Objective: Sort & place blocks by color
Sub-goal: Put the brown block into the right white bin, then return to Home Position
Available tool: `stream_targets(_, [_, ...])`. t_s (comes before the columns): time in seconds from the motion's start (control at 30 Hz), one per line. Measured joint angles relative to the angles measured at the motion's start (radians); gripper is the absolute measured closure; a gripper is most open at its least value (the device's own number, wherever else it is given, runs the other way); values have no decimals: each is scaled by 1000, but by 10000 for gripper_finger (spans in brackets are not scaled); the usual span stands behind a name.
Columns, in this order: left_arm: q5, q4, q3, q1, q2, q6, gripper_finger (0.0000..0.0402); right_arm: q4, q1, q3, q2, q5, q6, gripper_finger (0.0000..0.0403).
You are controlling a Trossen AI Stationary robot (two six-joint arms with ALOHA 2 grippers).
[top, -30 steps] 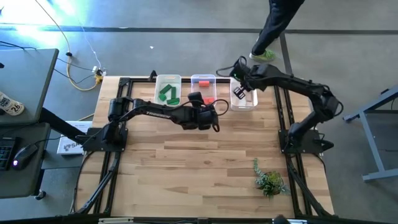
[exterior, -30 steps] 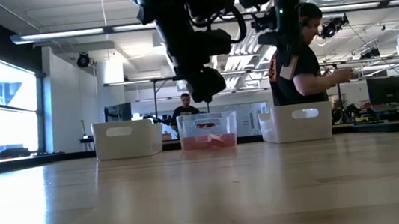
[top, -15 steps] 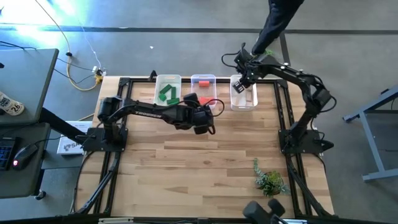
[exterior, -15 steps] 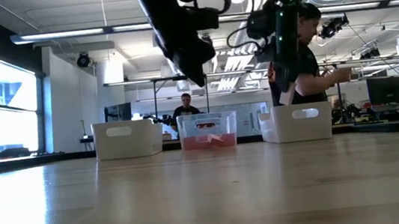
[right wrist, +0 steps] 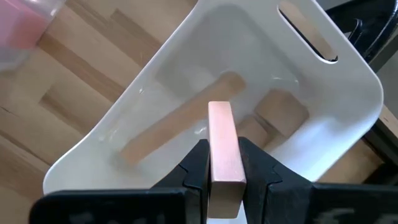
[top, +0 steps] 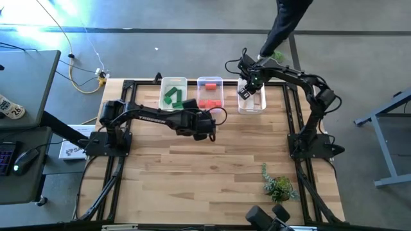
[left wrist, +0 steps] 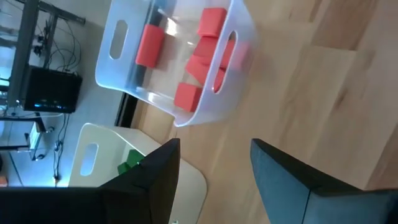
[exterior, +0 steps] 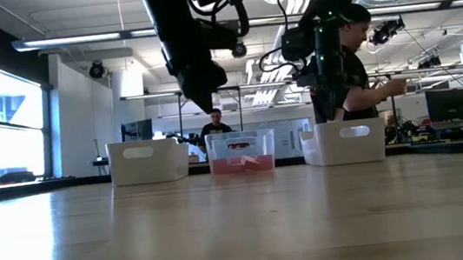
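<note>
Blocks look like small rigid wood pieces, likely light, hard and a bit slick on painted faces; best pinched across two flat parallel sides near mid-length, as the bar now held is. Right end effector (right wrist: pixel 224 163) is clamped tight on a pale wood bar (right wrist: pixel 222 146), bar sticking out forward between the fingers, held above the rightmost white bin (right wrist: pixel 348 93) at the far edge of the counter (top: pixel 212 167). That bin already has pale wood pieces (right wrist: pixel 171 134) lying in it, one long bar plus chunkier ones beside it. High view puts the right end effector (top: pixel 247 90) over the same bin (top: pixel 252 106). Left end effector (left wrist: pixel 214 171) has its fingers spread apart with nothing between them, hovering over bare counter just in front of the middle clear bin (left wrist: pixel 118 68). Red blocks (left wrist: pixel 199 59) sit inside that clear bin, five or so visible. Green blocks (top: pixel 172 96) are in the leftmost bin (top: pixel 173 81). No loose blocks visible on the counter in the high view, so sorting looks almost finished; the wood bar only needs releasing into its bin, judged low risk since the drop is short and it won't break.
</note>
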State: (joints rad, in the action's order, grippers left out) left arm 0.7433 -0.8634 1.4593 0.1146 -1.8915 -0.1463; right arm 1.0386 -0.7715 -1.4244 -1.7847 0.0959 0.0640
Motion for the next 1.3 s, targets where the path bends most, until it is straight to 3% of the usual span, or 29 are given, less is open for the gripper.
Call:
stream_targets(0.43, [-42, -32, -2, -11, 0, 18, 218, 2, 0, 0, 0, -20, 6, 353])
stream_targets(0.87, [-49, -127, -30, -7, 3, -8, 218, 23, 0, 0, 2, -32, 7, 257])
stream_targets(1.3, [-219, -88, -161, 75, 181, 7, 218, 19, 51, -1, 152, -46, 59, 260])
